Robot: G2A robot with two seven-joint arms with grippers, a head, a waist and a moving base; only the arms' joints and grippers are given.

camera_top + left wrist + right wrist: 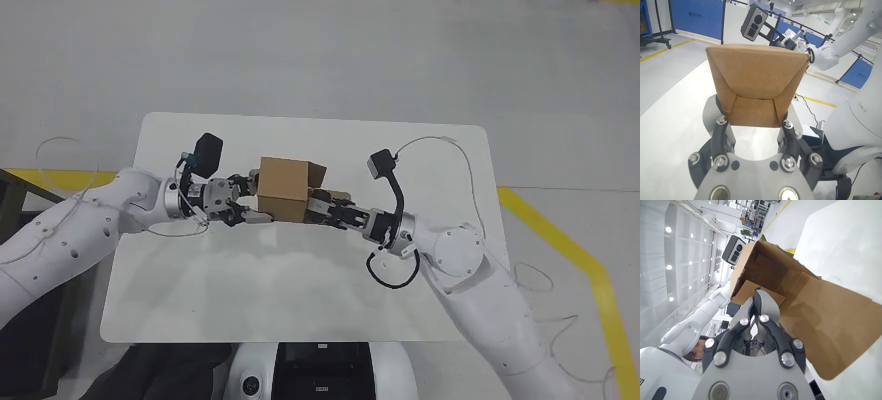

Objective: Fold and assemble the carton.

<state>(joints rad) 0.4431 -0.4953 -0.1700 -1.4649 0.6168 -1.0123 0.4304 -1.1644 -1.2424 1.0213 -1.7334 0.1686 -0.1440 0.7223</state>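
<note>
- Left claw [752,117]: spread wide and clamped on the folded, closed end of the carton [285,188], one finger [707,113] pressed to each side wall.
- Just ahead of that claw: carton held clear of the white worktop [300,300], long axis running claw to claw. Closed end toward the left claw, open mouth turned away toward the right.
- Right claw [755,292]: pads all but together, tips set at the rim of the open mouth, in front of a short inner flap [742,291]. Impossible to tell whether any cardboard is pinched between them.
- Beside the right claw, running back past its fingers: a long outer flap [829,323], unfolded and standing free of the mouth.
- Judged the deciding relation: open end and loose flaps directly at the right claw, on the far side of the box from the left claw. Likely folding work for the right, steadying for the left.
- Judged the risk: a push along the axis driving the box deeper through the left claw's grip unless squarely braced.
</note>
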